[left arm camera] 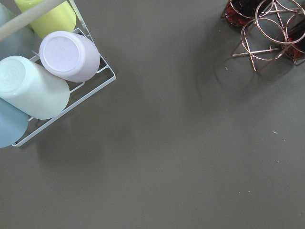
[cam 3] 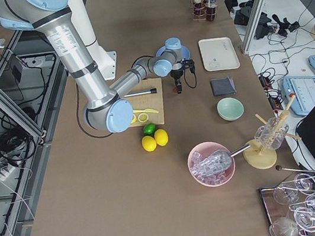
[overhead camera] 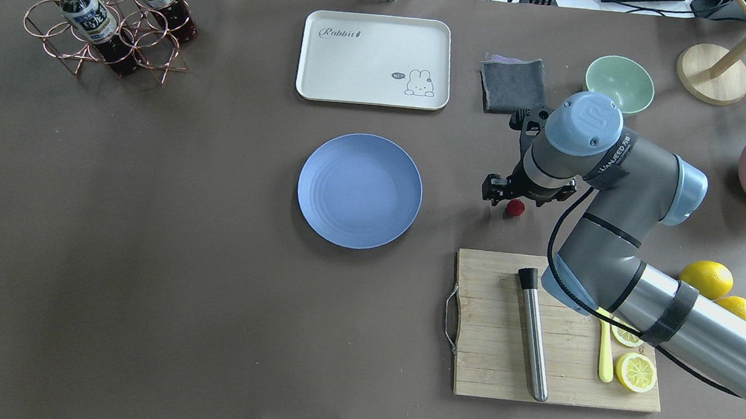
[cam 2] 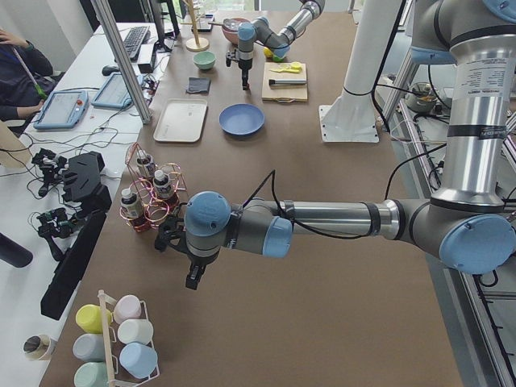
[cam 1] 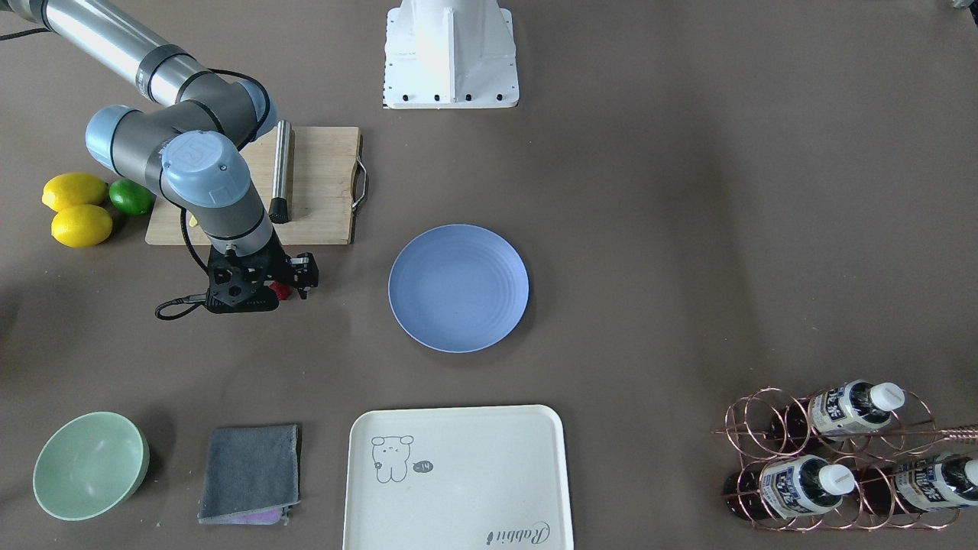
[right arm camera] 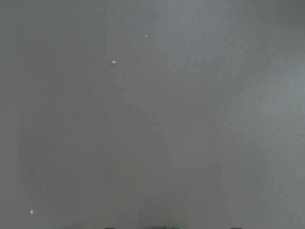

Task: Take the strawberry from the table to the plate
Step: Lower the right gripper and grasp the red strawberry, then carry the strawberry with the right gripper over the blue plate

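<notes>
The strawberry, a tiny dark-red berry, lies on the table to the right of the blue plate. My right gripper points down right over it, low to the surface. In the front view the strawberry peeks out from under the right gripper, left of the plate. The right wrist view shows bare table with only a green speck at its bottom edge, and the jaws look spread apart. My left gripper hangs far off beside a bottle rack; it is wide open.
A wooden cutting board with a metal muddler and lemon slices lies near the right arm. Whole lemons, a green bowl, a grey cloth, a cream tray and a bottle rack ring the plate.
</notes>
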